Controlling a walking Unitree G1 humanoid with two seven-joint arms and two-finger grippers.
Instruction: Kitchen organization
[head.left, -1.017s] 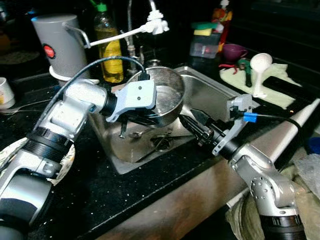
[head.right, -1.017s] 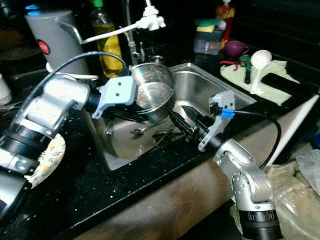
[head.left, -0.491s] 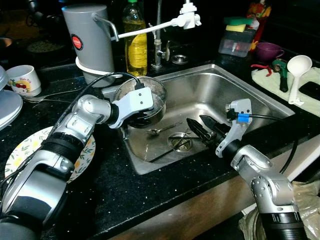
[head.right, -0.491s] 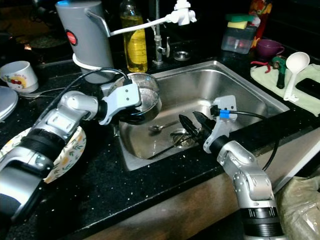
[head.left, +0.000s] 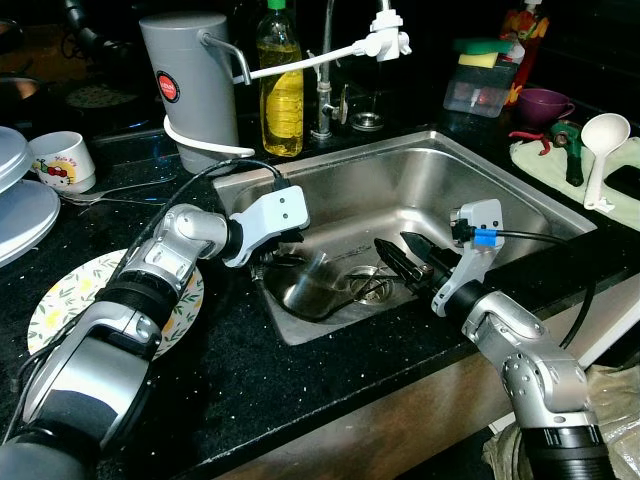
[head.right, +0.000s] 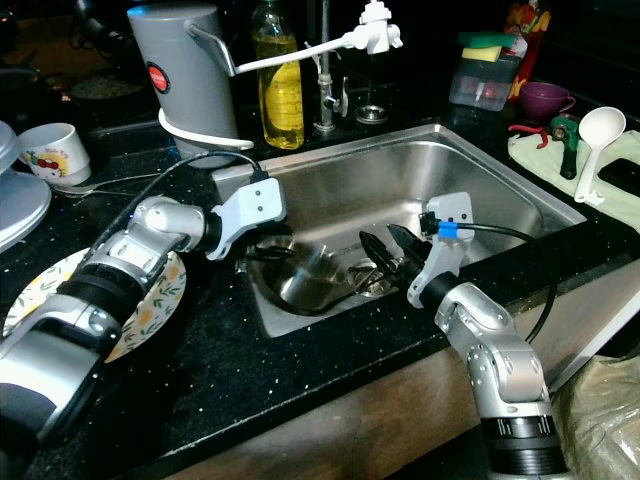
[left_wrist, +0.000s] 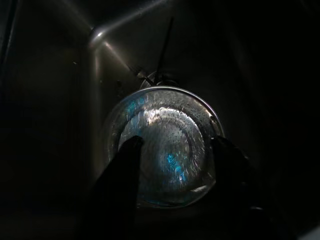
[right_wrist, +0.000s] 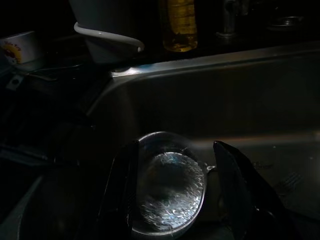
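Note:
A steel bowl (head.left: 315, 290) lies on the floor of the steel sink (head.left: 520, 195), near its front left corner and beside the drain. My left gripper (head.left: 283, 262) hangs just above the bowl's near rim. Its fingers (left_wrist: 125, 160) are open and spread to either side of the bowl (left_wrist: 165, 145) without closing on it. My right gripper (head.left: 392, 243) reaches in over the sink's front edge, right of the drain. It is open and empty and points toward the bowl (right_wrist: 167, 190).
A grey canister (head.left: 190, 90), a yellow bottle (head.left: 282, 85) and the faucet (head.left: 325, 80) stand behind the sink. A floral plate (head.left: 60, 310), stacked plates (head.left: 20, 200) and a cup (head.left: 62, 160) sit on the left counter. A white ladle (head.left: 600, 140) lies at right.
The camera has shifted. The bowl, held up over the sink's left side by my left gripper, now rests on the sink floor, and the left gripper has let go of it.

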